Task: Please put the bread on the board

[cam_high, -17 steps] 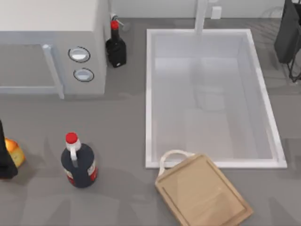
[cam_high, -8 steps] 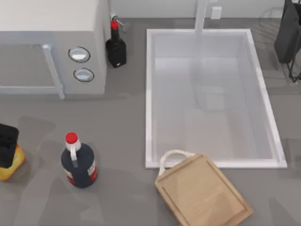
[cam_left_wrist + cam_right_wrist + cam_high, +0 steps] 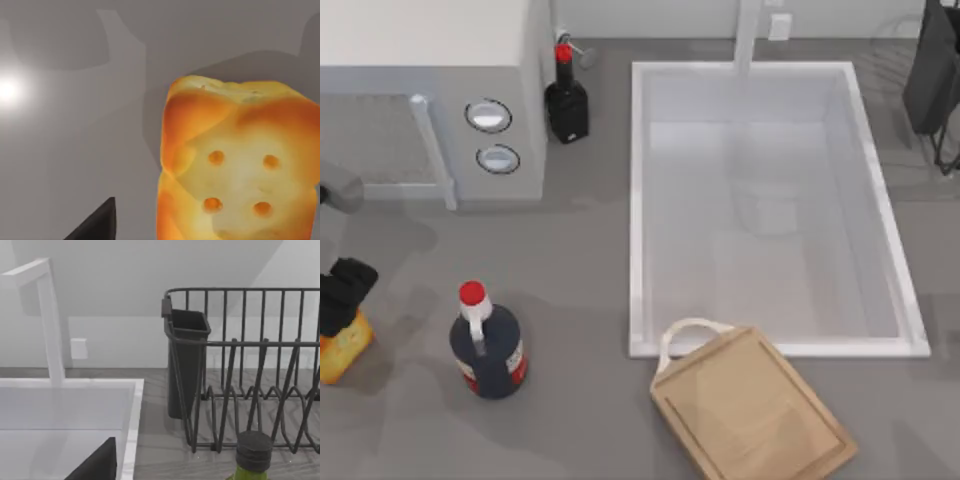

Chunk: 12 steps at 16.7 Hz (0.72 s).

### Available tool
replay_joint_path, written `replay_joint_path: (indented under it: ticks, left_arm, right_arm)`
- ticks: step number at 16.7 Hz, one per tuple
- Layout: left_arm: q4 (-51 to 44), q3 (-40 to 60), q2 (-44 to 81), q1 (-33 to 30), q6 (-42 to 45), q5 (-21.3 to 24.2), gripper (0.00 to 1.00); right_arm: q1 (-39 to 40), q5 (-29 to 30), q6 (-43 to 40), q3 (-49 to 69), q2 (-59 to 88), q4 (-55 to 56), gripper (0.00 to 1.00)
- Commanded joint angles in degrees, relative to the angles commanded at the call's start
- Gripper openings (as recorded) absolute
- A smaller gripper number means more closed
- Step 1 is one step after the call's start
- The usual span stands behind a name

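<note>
Bread [image 3: 342, 347] sits at the far left edge of the grey bench [image 3: 570, 280] in the top view, a blocky golden-orange chunk with the left gripper [image 3: 344, 293] directly over its upper part, the dark fingers covering it there. Whether the jaws are pressed onto the loaf or only poised over it cannot be told from above. The left wrist view looks close onto the bread [image 3: 240, 165], its toasted face marked with four small round dimples, and one dark fingertip [image 3: 97, 222] stands apart from the loaf with bare bench between them. Just to the right of the bread stands a round dark bottle [image 3: 487, 345] with a red cap, upright. Behind it, at the back left, is a white microwave [image 3: 430, 95] with two round knobs, and beside that a slimmer dark bottle with a red top [image 3: 566, 100]. The white sink [image 3: 770, 200] takes up the middle and right of the bench. The board [image 3: 750, 410] lies in front of the sink's near rim, turned at an angle, its pale loop handle pointing toward the sink's near left corner, well apart from the bread. The right arm is out of the top view, its wrist camera facing a dark wire dish rack [image 3: 245, 370] at the back right.
</note>
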<state>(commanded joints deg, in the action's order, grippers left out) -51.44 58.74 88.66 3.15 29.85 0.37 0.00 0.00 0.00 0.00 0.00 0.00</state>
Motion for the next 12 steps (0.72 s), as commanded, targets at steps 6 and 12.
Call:
replay_joint_path:
  ticks: [6, 12]
  left_arm:
    - [-6.77, 6.79, 8.68, 0.48, 3.9, -0.32, 1.0]
    - [-4.36, 5.1, 9.7, 0.35, 3.78, -0.32, 1.0]
  right_arm:
    - [0.0, 0.0, 0.0, 0.0, 0.0, 0.0, 1.0]
    - [0.0, 0.0, 0.0, 0.0, 0.0, 0.0, 1.0]
